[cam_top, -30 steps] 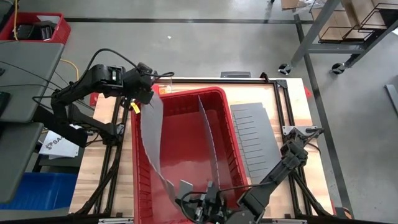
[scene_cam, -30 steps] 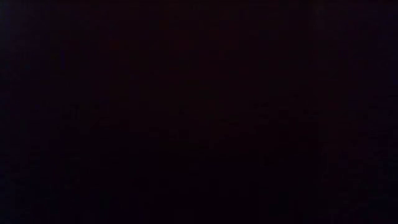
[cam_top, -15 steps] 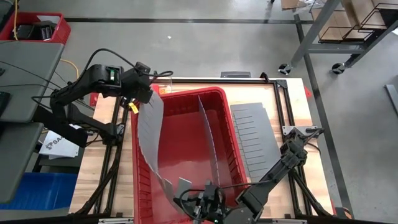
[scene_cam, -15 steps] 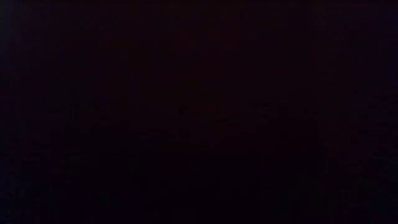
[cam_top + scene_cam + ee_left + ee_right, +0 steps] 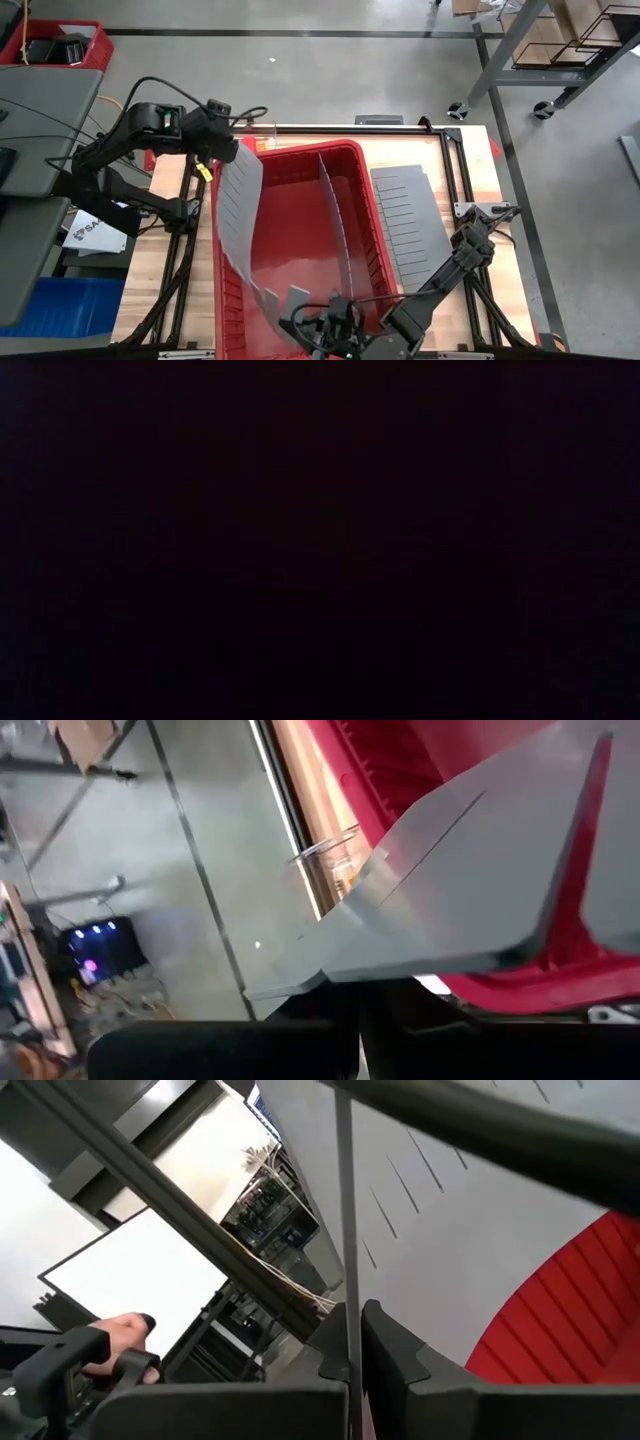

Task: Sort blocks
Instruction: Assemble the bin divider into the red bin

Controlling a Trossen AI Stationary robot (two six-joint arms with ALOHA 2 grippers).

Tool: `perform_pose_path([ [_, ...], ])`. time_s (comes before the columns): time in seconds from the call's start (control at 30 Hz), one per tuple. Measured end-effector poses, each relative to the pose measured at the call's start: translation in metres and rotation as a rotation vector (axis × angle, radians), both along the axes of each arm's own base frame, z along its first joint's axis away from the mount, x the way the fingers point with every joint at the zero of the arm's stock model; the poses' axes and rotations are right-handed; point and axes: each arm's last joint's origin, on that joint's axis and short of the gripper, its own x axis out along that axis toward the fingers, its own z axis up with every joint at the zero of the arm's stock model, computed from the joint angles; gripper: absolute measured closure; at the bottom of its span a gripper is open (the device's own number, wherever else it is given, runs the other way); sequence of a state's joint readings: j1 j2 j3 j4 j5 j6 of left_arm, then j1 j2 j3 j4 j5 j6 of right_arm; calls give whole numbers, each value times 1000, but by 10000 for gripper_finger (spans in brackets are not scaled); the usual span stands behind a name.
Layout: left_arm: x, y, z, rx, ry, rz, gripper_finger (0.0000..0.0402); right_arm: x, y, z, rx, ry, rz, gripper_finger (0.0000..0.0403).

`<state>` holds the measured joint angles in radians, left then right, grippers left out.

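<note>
- Left hand (image 5: 228, 150) is sitting at the far-left corner of the red bin (image 5: 300, 148), clenched on the far end of the curved divider sheet (image 5: 240, 200). The left wrist view shows the grey sheet's corner running into the shut fingers.
- Right hand (image 5: 325, 325) is working at the near rim of the bin. In the right wrist view it is clenched on a thin sheet edge (image 5: 345, 1230). I cannot tell whether this is the near end of the curved sheet or of the middle divider sheet (image 5: 335, 215).
- A third, flat divider sheet (image 5: 410, 215) is lying on the counter (image 5: 170, 260), just right of the bin.
- No blocks are showing anywhere. The bin floor is reading as bare red, and the low view is giving only darkness.
- A clear cup (image 5: 262, 130) is standing on the counter just beyond the bin's far-left corner, nearest the left hand. Its contents are too small to make out.
- Key relation: the curved sheet's long axis is running far to near along the bin's left side, bowing towards the middle. The left hand is on its far end.
- Judgement: the dividers are being seated, and block sorting is not yet begun.
</note>
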<state>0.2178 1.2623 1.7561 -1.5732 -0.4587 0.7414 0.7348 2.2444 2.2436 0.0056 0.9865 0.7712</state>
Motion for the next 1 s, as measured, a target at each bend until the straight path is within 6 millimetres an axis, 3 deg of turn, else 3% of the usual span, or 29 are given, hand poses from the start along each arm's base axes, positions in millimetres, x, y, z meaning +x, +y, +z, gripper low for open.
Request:
perform_pose_path([
  [0.5, -26, 7, 5, -29, -68, 75, 401, 14, -15, -1, 36, -4, 43, 403],
  [0.7, -23, 7, 4, -41, -50, 37, 401, 15, -16, 1, 39, -13, 41, 403],
  [1.0, -3, 16, -5, -25, 81, -72, 401, 15, -16, 1, 25, -11, 35, 403],
])
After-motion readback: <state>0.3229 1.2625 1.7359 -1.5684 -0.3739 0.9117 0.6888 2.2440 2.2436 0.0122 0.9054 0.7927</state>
